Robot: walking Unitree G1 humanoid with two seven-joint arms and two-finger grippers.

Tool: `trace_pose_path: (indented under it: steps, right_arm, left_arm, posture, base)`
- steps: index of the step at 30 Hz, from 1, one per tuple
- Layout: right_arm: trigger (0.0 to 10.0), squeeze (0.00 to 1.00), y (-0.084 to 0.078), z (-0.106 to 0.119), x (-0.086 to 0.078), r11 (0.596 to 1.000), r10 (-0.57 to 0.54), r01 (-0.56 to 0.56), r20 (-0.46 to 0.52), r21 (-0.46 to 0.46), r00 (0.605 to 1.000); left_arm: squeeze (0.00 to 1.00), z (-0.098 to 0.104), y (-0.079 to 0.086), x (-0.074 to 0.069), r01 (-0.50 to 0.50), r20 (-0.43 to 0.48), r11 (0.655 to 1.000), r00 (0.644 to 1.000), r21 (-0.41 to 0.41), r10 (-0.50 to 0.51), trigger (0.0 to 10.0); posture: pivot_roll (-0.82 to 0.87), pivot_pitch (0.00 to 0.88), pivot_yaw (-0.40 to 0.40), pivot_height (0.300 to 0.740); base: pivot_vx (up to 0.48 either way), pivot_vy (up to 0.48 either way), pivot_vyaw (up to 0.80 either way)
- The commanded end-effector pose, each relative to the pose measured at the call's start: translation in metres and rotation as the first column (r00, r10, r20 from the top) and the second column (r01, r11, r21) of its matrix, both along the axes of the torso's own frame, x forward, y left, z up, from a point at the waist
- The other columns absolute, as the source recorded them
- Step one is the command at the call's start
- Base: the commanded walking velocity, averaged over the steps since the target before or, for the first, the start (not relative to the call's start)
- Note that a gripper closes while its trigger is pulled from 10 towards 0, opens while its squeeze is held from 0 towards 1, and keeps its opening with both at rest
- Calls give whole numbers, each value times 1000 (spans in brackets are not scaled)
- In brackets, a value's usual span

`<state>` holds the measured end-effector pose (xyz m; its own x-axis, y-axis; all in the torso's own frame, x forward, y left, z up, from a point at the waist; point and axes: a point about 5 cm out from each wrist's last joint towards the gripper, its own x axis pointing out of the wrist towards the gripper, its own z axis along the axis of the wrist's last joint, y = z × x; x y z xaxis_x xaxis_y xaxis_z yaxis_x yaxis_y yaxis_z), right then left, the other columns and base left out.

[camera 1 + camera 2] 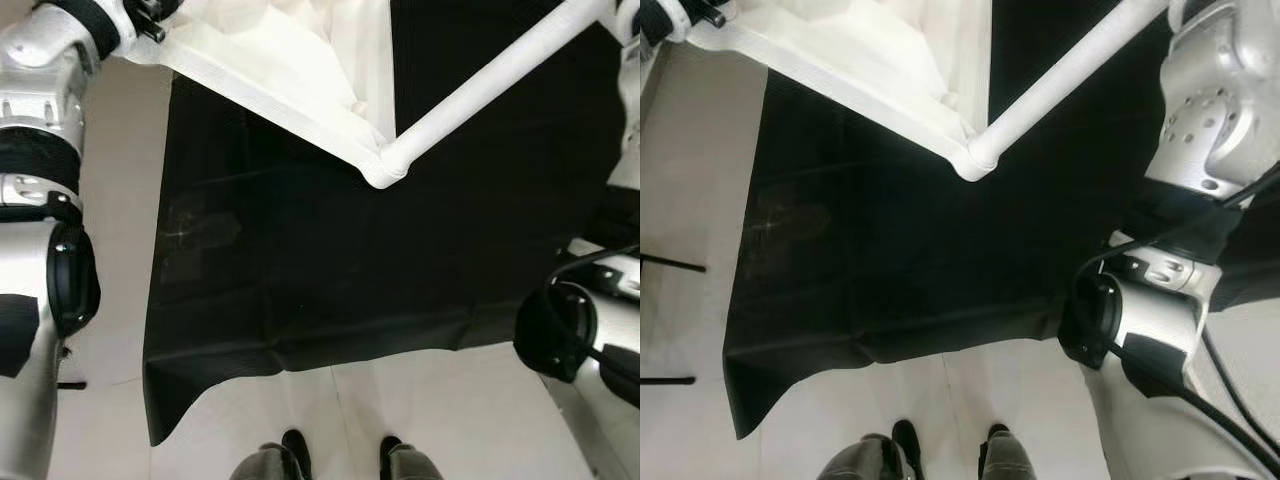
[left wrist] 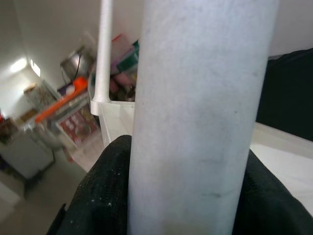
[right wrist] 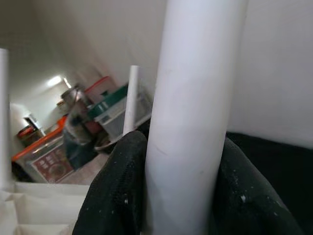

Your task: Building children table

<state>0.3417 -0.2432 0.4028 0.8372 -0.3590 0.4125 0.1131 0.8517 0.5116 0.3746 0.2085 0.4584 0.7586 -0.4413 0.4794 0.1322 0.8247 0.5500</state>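
A white table frame [image 1: 300, 95] hangs tilted above a black sheet [image 1: 320, 260] on the pale floor [image 1: 420, 410]. The left gripper [image 2: 188, 191] pinches one leg [image 2: 200, 107] between black fingers [image 2: 98, 196]; the right gripper [image 3: 183, 196] clamps another leg [image 3: 195, 98].

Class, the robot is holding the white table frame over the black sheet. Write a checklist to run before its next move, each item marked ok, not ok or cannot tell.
1. Left gripper shut on a white leg: ok.
2. Right gripper shut on another leg: ok.
3. Table frame over the black sheet: ok.
4. Leg seated fully in the corner joint: cannot tell.
5. Sheet flat: not ok, near edge rumpled.
6. Robot's feet off the sheet: ok.
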Motion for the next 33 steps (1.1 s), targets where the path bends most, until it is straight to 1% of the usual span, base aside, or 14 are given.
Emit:
trace_pose_path:
  steps: [1,2,3,6,7,10,11,17,18,19,20,23,24,33]
  right_arm:
    - [10000,0,56,-173,47,968,227,-236,-698,86,679]
    - [10000,0,62,-216,35,960,273,-206,-782,188,560]
    - [10000,0,67,-244,25,953,301,-171,-827,249,475]
    - [10000,0,66,-271,12,957,289,-123,-870,261,400]
    - [10000,0,60,-297,0,969,248,-70,-914,238,320]
    - [10000,0,54,-312,-6,979,204,-37,-934,202,292]
    - [10000,0,50,-321,-10,984,176,-19,-945,178,275]
    - [10000,0,35,-346,-17,997,61,33,-967,72,248]
    - [10000,0,31,-353,-18,998,32,38,-964,44,263]
    - [10000,0,31,-353,-18,998,32,38,-964,44,263]
    - [10000,0,29,-356,-18,999,5,41,-961,17,276]
    - [10000,0,28,-356,-15,999,-31,32,-953,-22,303]
    - [10000,1000,26,-352,-12,998,-66,34,-945,-58,321]
    - [10000,1000,11,-324,4,952,-301,81,-863,-294,405]
  left_arm:
    - [0,88,-16,-58,219,361,970,917,-106,-168,0]
    - [0,108,-35,-71,309,375,949,889,-65,-264,3020]
    - [0,119,-47,-79,367,375,930,867,-34,-329,3020]
    - [0,126,-58,-85,420,370,907,846,-18,-384,4902]
    - [0,129,-66,-87,463,358,886,831,-20,-426,9216]
    - [0,128,-71,-85,493,343,870,822,-29,-455,10000]
    - [1000,127,-75,-84,512,333,858,816,-36,-473,10000]
    - [1000,112,-79,-67,540,276,835,823,-107,-497,10000]
    - [427,106,-80,-63,552,250,827,821,-109,-514,10000]
    - [427,106,-80,-63,552,250,827,821,-109,-514,10000]
    - [0,100,-81,-60,567,227,817,813,-103,-536,10000]
    - [0,91,-81,-59,599,201,796,794,-89,-574,10000]
    - [0,87,-79,-59,612,198,786,784,-87,-589,10000]
    - [0,66,-70,-63,638,176,761,767,-117,-616,10000]
  posture:
    - [-66,181,159,740]
    - [-60,153,165,740]
    - [-60,150,166,740]
    - [-66,139,176,740]
    - [-66,134,182,740]
    - [-67,135,184,740]
    - [-69,134,185,740]
    - [-72,133,191,740]
    - [-65,139,189,740]
    - [-65,139,189,740]
    - [-65,139,185,740]
    - [-57,141,178,740]
    - [-56,141,174,740]
    - [-54,142,151,740]
  base:
    - [0,0,0]
    - [0,0,0]
    - [0,0,0]
    - [0,0,0]
    - [0,0,0]
    - [0,0,0]
    - [0,0,0]
    - [0,0,0]
    - [0,0,0]
    - [0,0,0]
    - [0,0,0]
    - [0,0,0]
    - [0,0,0]
    - [0,0,0]
